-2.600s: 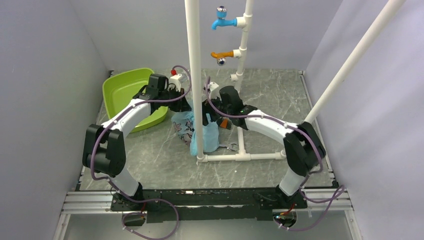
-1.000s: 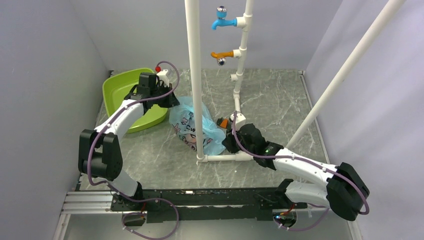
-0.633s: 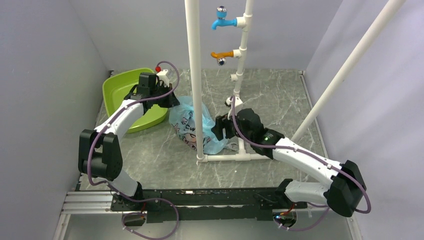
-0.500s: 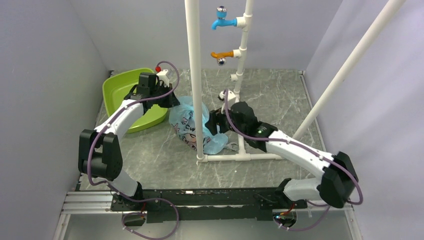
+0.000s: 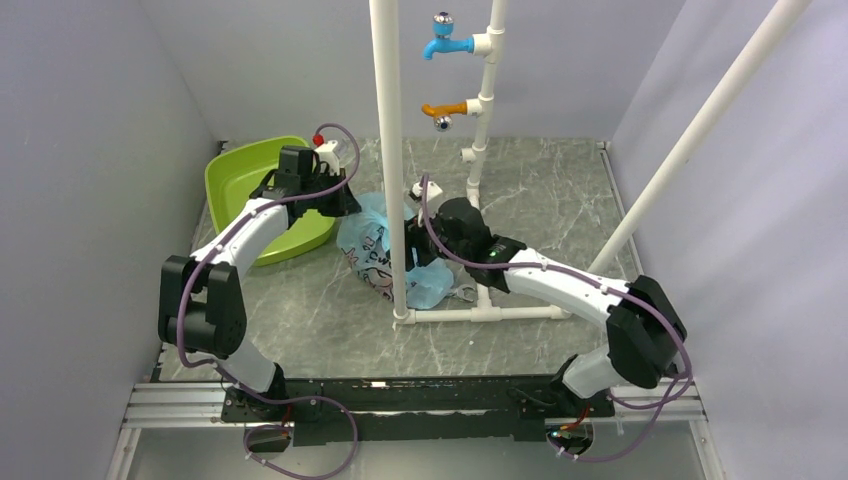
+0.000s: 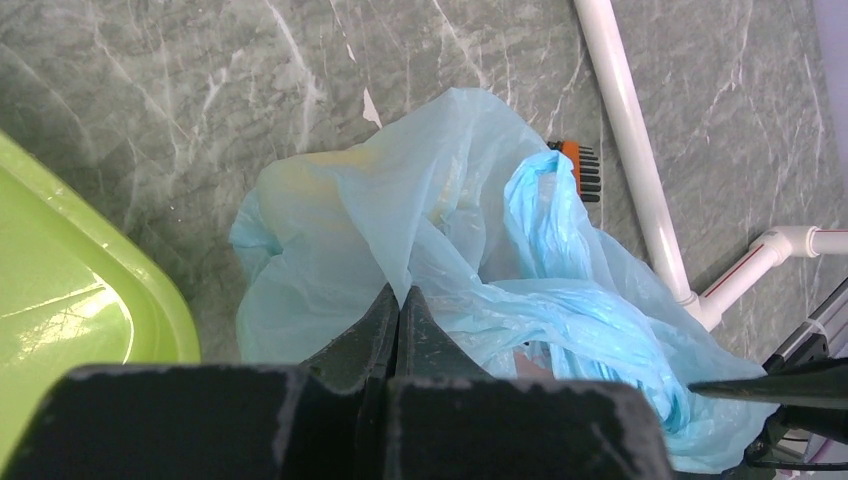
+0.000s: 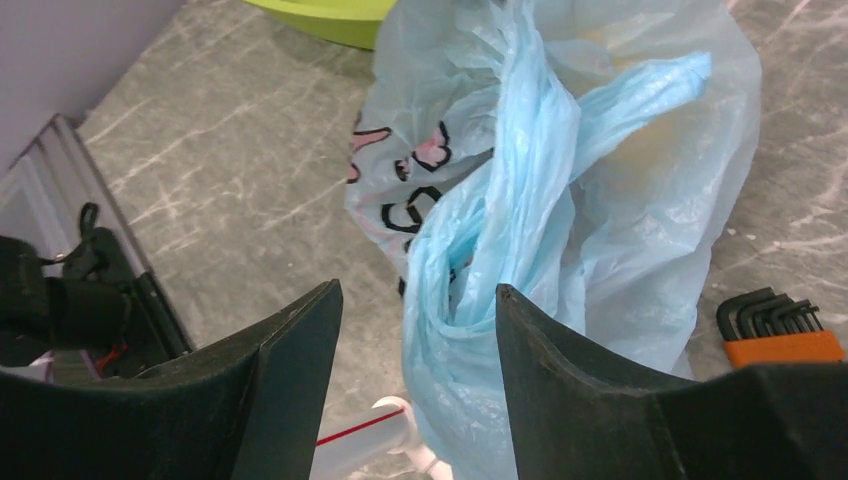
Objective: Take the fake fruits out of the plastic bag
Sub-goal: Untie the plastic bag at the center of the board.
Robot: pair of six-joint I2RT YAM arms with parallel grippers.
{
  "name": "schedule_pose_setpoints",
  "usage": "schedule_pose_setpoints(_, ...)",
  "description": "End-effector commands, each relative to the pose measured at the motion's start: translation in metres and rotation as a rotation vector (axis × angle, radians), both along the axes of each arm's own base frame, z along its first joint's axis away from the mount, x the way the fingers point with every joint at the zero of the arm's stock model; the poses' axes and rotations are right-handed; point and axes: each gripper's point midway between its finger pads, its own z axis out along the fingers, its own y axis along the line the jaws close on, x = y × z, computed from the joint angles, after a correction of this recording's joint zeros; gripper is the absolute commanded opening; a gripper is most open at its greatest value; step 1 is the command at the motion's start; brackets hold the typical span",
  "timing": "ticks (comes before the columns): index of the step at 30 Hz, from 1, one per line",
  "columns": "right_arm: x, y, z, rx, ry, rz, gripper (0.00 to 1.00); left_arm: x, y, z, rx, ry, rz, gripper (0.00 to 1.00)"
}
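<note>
The light-blue plastic bag [image 5: 372,252] lies crumpled on the table beside the upright pipe, its cartoon print facing the near side. My left gripper [image 5: 345,206] is shut on a fold of the plastic bag [image 6: 450,220] at its far-left edge. At the bag's right side my right gripper [image 5: 414,246] is open, and the bag's bunched handle [image 7: 480,300] stands between its spread fingers without being pinched. The fake fruits are hidden inside the bag; only a faint yellow tint [image 6: 300,175] shows through the film.
A lime-green tray [image 5: 240,180] sits left of the bag. A white pipe frame rises in front of the bag [image 5: 388,150], with its base rail [image 5: 480,313] on the table. An orange-and-black hex key set [image 7: 780,335] lies right of the bag.
My right arm has swung from the pipe base up and left to the bag, and its jaws have partly closed. The left arm has shifted slightly with the bag.
</note>
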Motion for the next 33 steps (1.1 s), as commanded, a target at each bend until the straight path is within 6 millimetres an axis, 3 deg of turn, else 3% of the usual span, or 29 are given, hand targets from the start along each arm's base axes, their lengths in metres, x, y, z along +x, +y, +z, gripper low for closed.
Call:
schedule_pose_setpoints(1,0.017,0.0,-0.014,-0.021,-0.021,-0.073,0.6,0.006,-0.006,0.013,-0.025,-0.041,-0.028,0.0)
schedule_pose_setpoints(9,0.022,-0.024,-0.036,-0.144,-0.041,-0.176,0.59,0.007,-0.003,0.016,-0.013,-0.054,-0.02,0.0)
schedule_pose_setpoints(16,0.007,-0.067,-0.039,-0.142,-0.087,-0.282,0.32,0.008,0.006,0.018,0.023,-0.067,0.023,0.0)
schedule_pose_setpoints(20,-0.005,-0.096,-0.051,-0.145,-0.076,-0.368,0.18,0.009,0.012,0.021,0.048,-0.082,0.049,0.0)
schedule_pose_setpoints(28,-0.031,-0.124,-0.071,-0.172,-0.039,-0.371,0.17,0.009,0.018,0.022,0.072,-0.093,0.067,0.0)
schedule_pose_setpoints(33,-0.036,-0.131,-0.06,-0.199,-0.061,-0.354,0.19,0.01,0.017,0.02,0.075,-0.089,0.062,0.0)
